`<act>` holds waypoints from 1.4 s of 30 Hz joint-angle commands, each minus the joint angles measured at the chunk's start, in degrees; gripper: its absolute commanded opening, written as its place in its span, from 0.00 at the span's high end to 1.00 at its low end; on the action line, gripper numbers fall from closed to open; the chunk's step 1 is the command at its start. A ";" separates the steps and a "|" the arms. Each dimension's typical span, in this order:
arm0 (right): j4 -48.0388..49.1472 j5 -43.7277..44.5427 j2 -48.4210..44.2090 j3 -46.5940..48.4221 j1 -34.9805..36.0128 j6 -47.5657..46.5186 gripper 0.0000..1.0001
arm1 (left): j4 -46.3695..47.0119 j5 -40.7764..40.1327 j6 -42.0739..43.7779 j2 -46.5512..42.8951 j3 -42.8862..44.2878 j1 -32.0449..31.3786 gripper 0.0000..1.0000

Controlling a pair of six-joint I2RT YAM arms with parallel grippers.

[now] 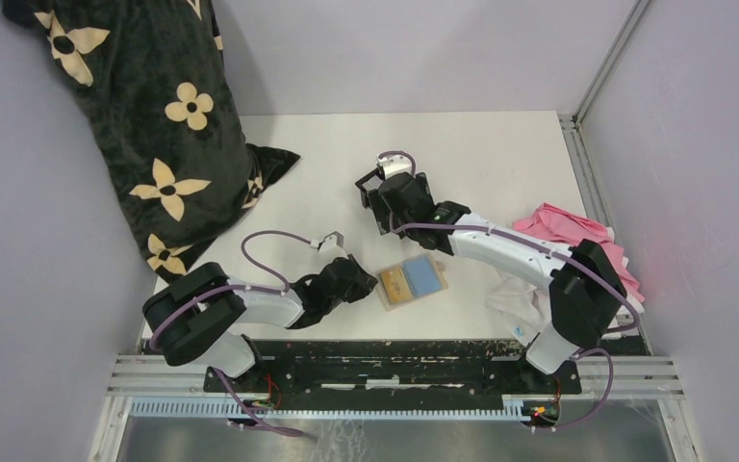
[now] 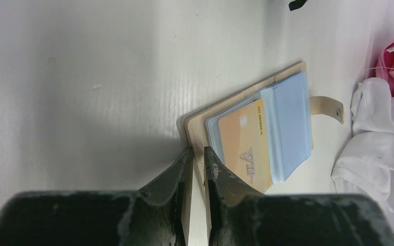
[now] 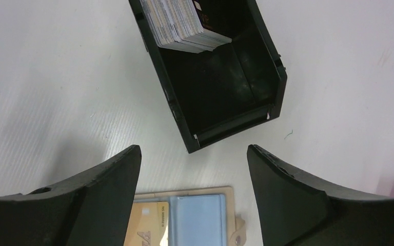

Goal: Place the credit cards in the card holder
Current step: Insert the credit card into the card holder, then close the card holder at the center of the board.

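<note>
The tan card holder (image 1: 433,288) lies open on the table in front of the arms. A golden-yellow card (image 2: 243,148) sits in its left half. A pale blue panel (image 2: 287,123) covers the right half; I cannot tell if it is a card or a sleeve. The snap tab (image 2: 328,105) sticks out to the right. My left gripper (image 2: 197,151) is shut on the holder's tan left edge (image 2: 197,123). My right gripper (image 3: 192,154) is open and empty, just above the near end of the black tray (image 3: 220,82), which holds a stack of pale cards (image 3: 179,23).
Pink cloth (image 1: 577,236) and white cloth (image 1: 515,294) lie at the right by the right arm. A black flowered cushion (image 1: 154,125) leans at the back left. Walls close the table on three sides. The black tray (image 1: 364,183) is mostly hidden under the right gripper.
</note>
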 commanded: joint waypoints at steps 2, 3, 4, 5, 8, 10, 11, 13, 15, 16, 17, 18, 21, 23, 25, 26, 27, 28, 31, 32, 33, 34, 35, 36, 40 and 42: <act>2.89 -6.63 3.67 5.36 -3.67 -3.59 0.17 | -1.82 0.19 2.42 4.29 2.21 -0.14 0.78; 2.86 -7.77 4.55 6.50 -4.25 -3.85 0.17 | -1.81 0.18 2.74 4.79 2.88 -0.06 0.78; 2.70 -8.50 5.55 7.42 -4.82 -4.04 0.17 | -1.88 0.18 2.97 5.26 3.42 0.01 0.78; 2.42 -9.06 6.45 8.38 -5.24 -4.23 0.18 | -1.90 0.18 3.23 5.59 4.03 0.17 0.78; 2.99 -10.64 8.21 9.88 -6.08 -4.78 0.18 | -1.90 0.18 3.81 6.38 5.27 0.51 0.78; 3.04 -12.00 9.56 11.23 -7.08 -4.77 0.18 | -1.90 0.25 4.18 6.80 5.91 0.99 0.78; 2.86 -12.57 10.32 11.93 -7.44 -4.77 0.18 | -1.90 0.34 4.24 6.88 6.04 1.12 0.78; 2.71 -13.64 11.76 13.14 -8.27 -4.89 0.18 | -1.74 0.35 4.42 7.00 6.16 1.43 0.78; 2.95 -14.61 12.98 13.90 -9.02 -4.99 0.18 | -0.78 0.61 4.59 7.21 6.23 1.77 0.78; 3.17 -15.35 13.43 14.32 -9.42 -4.91 0.18 | -0.13 0.88 4.87 7.40 6.29 1.98 0.77; 3.37 -15.96 13.95 14.57 -9.82 -4.90 0.18 | 0.05 1.17 5.01 7.56 6.55 2.22 0.78; 3.56 -16.42 14.22 14.82 -10.14 -4.90 0.18 | -0.03 1.29 5.18 7.77 6.80 2.49 0.77; 3.86 -16.92 13.82 14.76 -10.94 -4.77 0.18 | -0.92 1.63 5.76 7.47 7.60 3.09 0.77; 3.68 -16.79 12.19 13.76 -11.10 -4.81 0.18 | -1.63 1.16 6.05 6.20 7.31 3.32 0.76; 2.93 -15.87 9.42 11.82 -11.11 -4.46 0.18 | -1.81 0.54 6.03 3.83 6.06 3.37 0.76; 2.35 -15.23 7.95 10.51 -11.07 -4.05 0.18 | -1.86 0.39 6.01 2.89 5.61 3.38 0.76; 1.65 -14.53 6.17 9.08 -11.07 -3.50 0.18 | -1.94 0.32 5.82 1.94 4.84 3.44 0.76; 0.99 -13.69 4.57 7.17 -11.07 -2.90 0.18 | -2.09 0.35 5.71 1.12 4.21 3.41 0.76; -0.90 -12.03 -1.98 0.92 -11.09 -0.28 0.18 | -2.44 0.94 5.12 -1.01 2.35 3.39 0.76; -1.06 -11.75 -4.16 -1.58 -11.05 0.75 0.18 | -2.21 1.38 4.83 -1.61 1.51 3.38 0.76; -0.87 -11.63 -6.44 -4.49 -11.10 1.72 0.18 | -1.15 2.06 4.68 -1.95 0.66 3.38 0.76; -0.49 -11.68 -8.53 -7.14 -11.07 2.78 0.18 | -0.35 2.79 4.50 -2.19 -0.09 3.38 0.76; -0.29 -11.79 -10.79 -9.86 -11.11 3.81 0.17 | 0.20 3.50 4.37 -2.34 -0.72 3.38 0.76; -0.25 -11.91 -12.79 -12.41 -11.05 4.75 0.17 | 0.98 4.19 4.15 -2.39 -1.29 3.38 0.76; -0.64 -11.86 -19.06 -21.01 -11.06 8.07 0.14 | 4.53 6.74 3.75 -2.03 -3.39 3.33 0.75; -0.42 -11.85 -21.20 -24.45 -11.09 9.14 0.14 | 6.28 7.78 3.50 -1.62 -4.02 3.32 0.74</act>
